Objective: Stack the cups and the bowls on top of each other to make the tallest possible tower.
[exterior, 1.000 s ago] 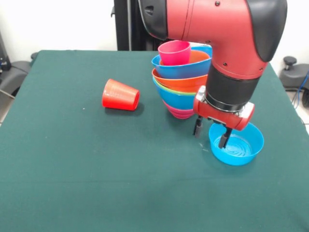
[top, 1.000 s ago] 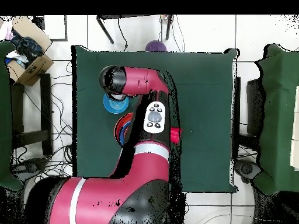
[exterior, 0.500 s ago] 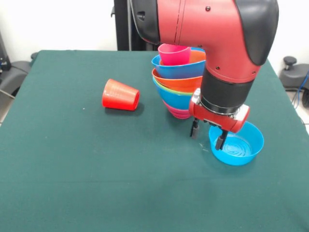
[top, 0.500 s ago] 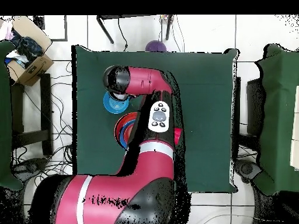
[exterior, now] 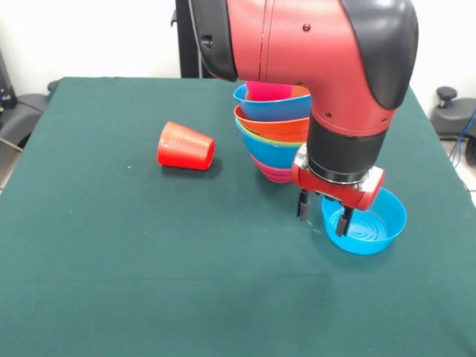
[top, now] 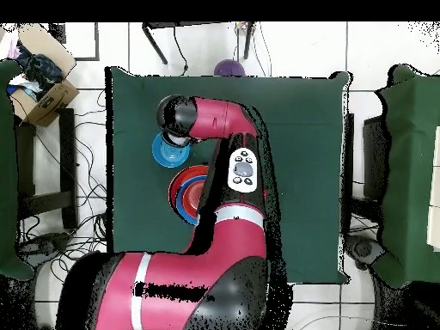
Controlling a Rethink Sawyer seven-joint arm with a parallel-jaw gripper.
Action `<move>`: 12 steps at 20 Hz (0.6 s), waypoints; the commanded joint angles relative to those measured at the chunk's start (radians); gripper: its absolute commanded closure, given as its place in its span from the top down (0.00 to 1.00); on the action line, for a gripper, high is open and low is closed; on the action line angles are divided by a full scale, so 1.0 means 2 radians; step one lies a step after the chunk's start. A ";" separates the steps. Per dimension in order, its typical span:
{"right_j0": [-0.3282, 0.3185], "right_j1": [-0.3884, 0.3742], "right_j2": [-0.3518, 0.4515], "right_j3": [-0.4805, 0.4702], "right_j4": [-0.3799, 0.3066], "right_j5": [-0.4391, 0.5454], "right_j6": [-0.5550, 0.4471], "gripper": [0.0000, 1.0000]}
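- The hand hangs open and empty, its two fingers straddling the near-left rim of the light blue bowl on the bench.
- Judged step: pinch that rim, lower squarely, close gently so the bowl doesn't tip.
- Tower stands just behind; red cup lies sideways, well apart.
- No readable writing.

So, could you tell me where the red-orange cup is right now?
In the front view the red-orange cup lies on its side on the green table, left of the tower and apart from it.
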 commanded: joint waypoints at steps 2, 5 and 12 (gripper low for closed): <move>-0.026 0.017 0.099 0.016 -0.031 0.065 -0.141 1.00; -0.031 0.018 0.106 0.015 -0.035 0.089 -0.143 1.00; -0.035 0.020 0.114 0.009 -0.050 0.114 -0.143 1.00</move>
